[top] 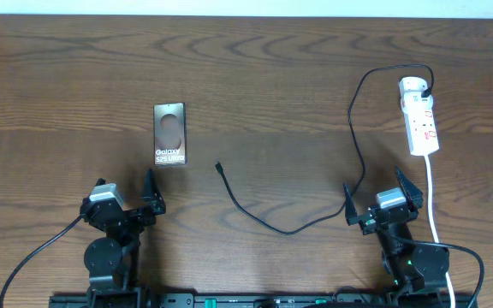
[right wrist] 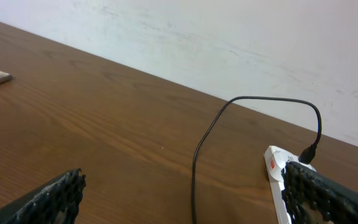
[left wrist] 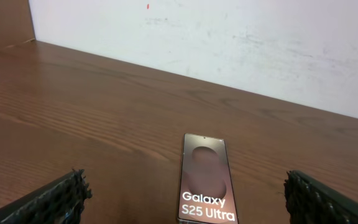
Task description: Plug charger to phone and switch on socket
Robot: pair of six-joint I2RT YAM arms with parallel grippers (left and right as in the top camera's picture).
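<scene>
Left pincer (top: pixel 125 181) gapes — phone (top: pixel 169 134) just ahead, seemingly untouched.

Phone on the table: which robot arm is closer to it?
Left. The left arm sits just short of the phone, which lies ahead of it; the right arm is far off across the table, near the socket.

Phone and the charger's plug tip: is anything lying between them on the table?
Nothing. In the overhead view, the stretch from the phone to the charger's plug tip is bare tabletop; the two lie apart.
</scene>
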